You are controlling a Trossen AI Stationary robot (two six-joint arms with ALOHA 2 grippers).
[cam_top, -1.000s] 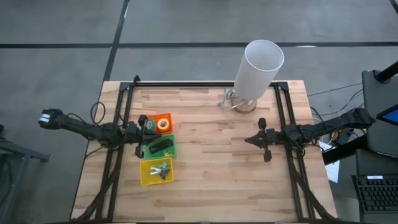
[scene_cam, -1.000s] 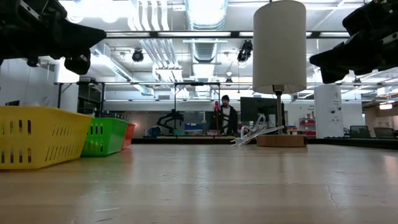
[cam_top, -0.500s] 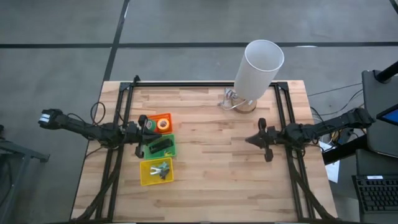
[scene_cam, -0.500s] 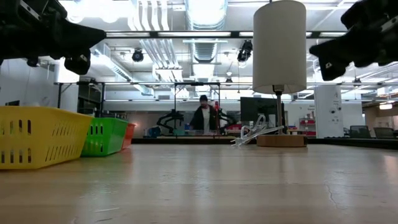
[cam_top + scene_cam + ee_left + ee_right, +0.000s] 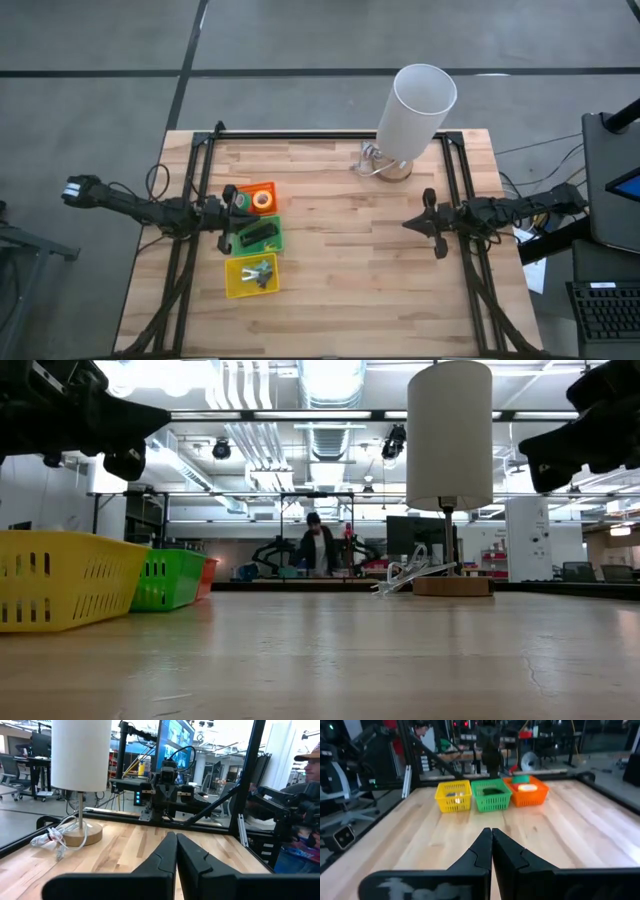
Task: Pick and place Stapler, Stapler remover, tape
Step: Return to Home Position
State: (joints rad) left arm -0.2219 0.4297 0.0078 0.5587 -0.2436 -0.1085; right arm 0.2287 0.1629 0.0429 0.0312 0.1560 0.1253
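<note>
Right gripper withdrawn rightward, pressed shut, empty | left gripper likewise closed, by green basket | stapler dimly made out inside

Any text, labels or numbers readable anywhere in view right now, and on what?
No text can be read in any view.
Yellow basket, green basket, orange basket: no labels show.
Lamp shade: blank.
Blue screen: too blurred to read.

We view the table from straight overhead, level across its top, and inward from each wrist, three views sharing the lamp.
</note>
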